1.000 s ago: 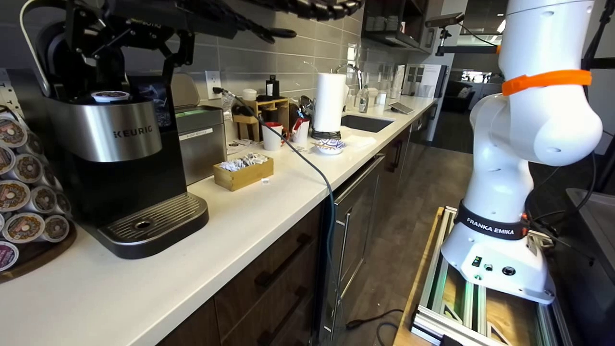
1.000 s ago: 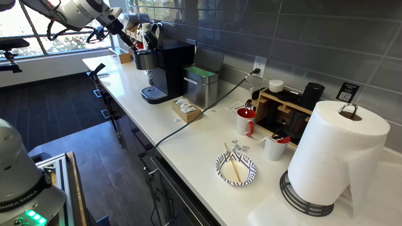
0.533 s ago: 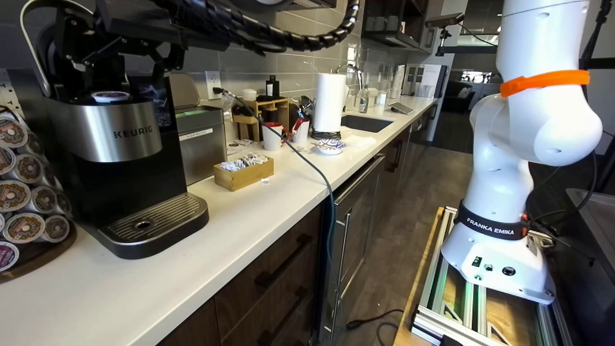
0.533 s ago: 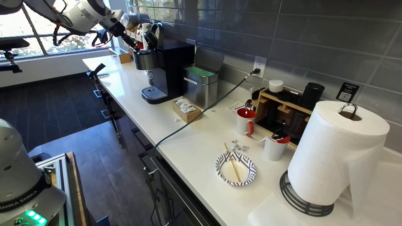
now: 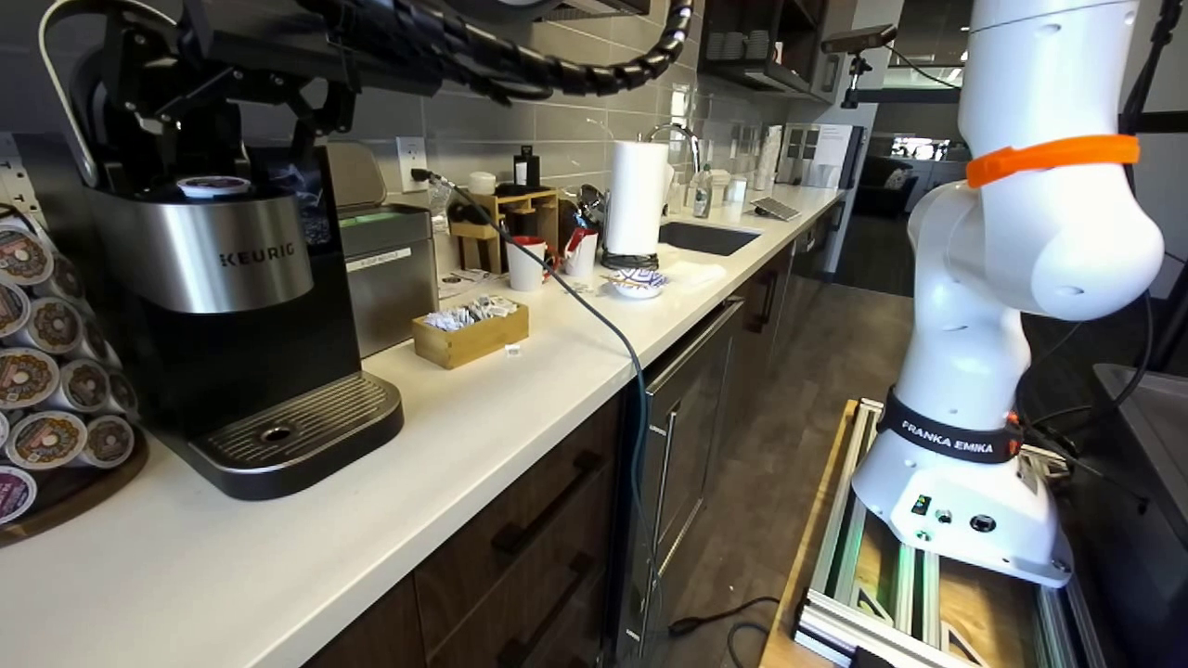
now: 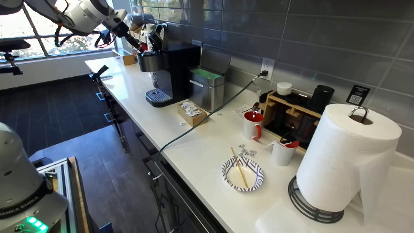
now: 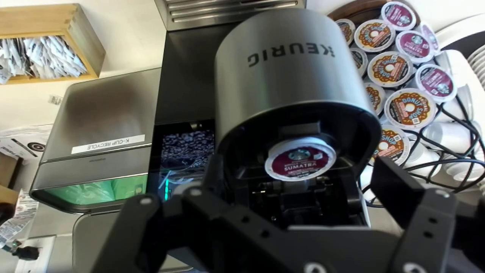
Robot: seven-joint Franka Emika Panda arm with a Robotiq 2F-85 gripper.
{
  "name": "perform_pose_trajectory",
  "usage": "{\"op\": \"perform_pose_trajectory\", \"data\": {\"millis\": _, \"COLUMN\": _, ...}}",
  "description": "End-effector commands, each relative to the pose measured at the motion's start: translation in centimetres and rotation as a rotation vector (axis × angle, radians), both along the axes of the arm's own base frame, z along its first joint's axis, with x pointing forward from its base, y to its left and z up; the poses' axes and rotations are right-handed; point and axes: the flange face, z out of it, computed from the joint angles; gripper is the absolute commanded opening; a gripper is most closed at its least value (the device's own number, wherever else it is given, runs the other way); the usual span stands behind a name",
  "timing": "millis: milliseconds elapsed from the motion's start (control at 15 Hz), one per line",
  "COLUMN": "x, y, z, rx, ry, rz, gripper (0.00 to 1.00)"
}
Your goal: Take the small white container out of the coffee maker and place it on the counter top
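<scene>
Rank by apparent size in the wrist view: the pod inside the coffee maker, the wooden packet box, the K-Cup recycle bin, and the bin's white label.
Largest first:
recycle bin
wooden packet box, cut off by the frame's edge
pod
white label, about as wide as the pod but much thinner

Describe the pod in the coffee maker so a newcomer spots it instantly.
Find the black coffee maker with KEURIG on its steel front. In its open top sits a round, maroon-topped pod marked SUMATRA; unlike the pods stacked alongside, it alone is in the coffee maker.
</scene>
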Motion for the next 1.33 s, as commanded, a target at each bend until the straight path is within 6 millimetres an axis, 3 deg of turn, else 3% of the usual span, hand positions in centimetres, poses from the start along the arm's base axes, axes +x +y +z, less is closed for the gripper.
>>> {"op": "perform_pose_trajectory", "data": {"millis": 0, "x": 0.5, "y": 0.5, "z": -0.4, "rx": -0.006, "ry": -0.018, "rz": 0.004, "gripper": 1.0}}
{"op": "perform_pose_trajectory", "data": {"millis": 333, "x": 1.6, "y": 1.0, "z": -1.4, "rx": -0.03, "ry": -0.032, "rz": 0.014, "gripper": 1.0}}
{"op": "perform_pose_trajectory", "data": {"millis": 800, "x": 3.6, "y": 1.7, "z": -1.5, "rx": -0.075, "ry": -0.062, "rz": 0.01, "gripper": 1.0}}
{"op": "perform_pose_trajectory", "data": {"millis": 1133, "x": 4.1, "y": 2.0, "z": -2.0, "rx": -0.09, "ry": -0.031, "rz": 0.0, "gripper": 1.0}}
{"op": "perform_pose_trajectory", "data": {"millis": 1267, "x": 4.1, "y": 1.9, "z": -1.9, "rx": -0.091, "ry": -0.026, "rz": -0.003, "gripper": 0.96}}
